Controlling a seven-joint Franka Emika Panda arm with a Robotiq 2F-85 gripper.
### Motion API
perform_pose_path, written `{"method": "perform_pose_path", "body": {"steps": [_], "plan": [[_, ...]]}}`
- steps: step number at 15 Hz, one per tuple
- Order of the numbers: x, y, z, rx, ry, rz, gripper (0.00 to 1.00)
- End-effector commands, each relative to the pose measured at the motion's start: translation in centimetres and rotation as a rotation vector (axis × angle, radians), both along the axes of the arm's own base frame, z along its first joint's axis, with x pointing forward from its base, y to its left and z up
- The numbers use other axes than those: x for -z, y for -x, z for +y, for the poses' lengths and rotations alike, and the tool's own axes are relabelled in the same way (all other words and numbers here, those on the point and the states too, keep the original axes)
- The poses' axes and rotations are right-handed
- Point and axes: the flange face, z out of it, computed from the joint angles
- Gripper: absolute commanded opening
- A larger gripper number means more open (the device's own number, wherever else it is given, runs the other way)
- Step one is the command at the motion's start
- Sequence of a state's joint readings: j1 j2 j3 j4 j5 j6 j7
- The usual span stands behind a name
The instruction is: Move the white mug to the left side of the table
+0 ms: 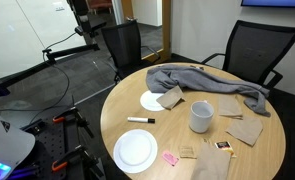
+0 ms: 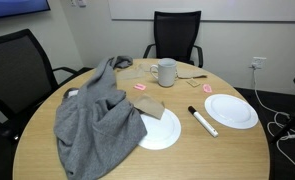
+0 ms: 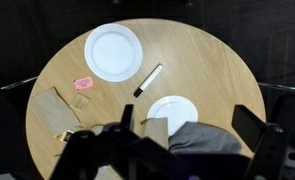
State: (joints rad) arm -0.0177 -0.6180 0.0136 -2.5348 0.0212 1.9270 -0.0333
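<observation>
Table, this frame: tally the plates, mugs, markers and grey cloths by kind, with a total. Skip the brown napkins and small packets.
white plates: 2
white mug: 1
marker: 1
grey cloth: 1
Total: 5

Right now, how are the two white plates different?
The bare plate has nothing on it; the second plate has a brown napkin on its edge. The grey cloth overlaps the second plate but lies apart from the bare plate. Both are round, white and flat on the table.
</observation>
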Motion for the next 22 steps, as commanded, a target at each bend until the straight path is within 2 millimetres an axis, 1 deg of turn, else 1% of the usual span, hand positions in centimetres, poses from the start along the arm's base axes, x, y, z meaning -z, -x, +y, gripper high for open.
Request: {"method": "perform_pose_path", "body": {"steps": [1, 4, 7, 11, 15, 19, 22], "plan": [[-0.4, -1.4, -0.1, 0.026, 0.008, -0.05, 1.0], [-0.9, -3.2, -0.4, 0.032, 0.009, -0.104, 1.0], [-0.9, -5.5, -0.6, 0.032, 0.009, -0.154, 1.0], [-0.1, -9.3, -1.2, 0.03, 0.007, -0.216, 1.0], [1.3, -13.0, -2.9, 0.03, 0.023, -0.233, 1.0], [2.9, -16.6, -5.4, -0.047, 0.06, -0.176, 1.0], [4.2, -18.9, -7.8, -0.122, 0.088, -0.129, 1.0]]}}
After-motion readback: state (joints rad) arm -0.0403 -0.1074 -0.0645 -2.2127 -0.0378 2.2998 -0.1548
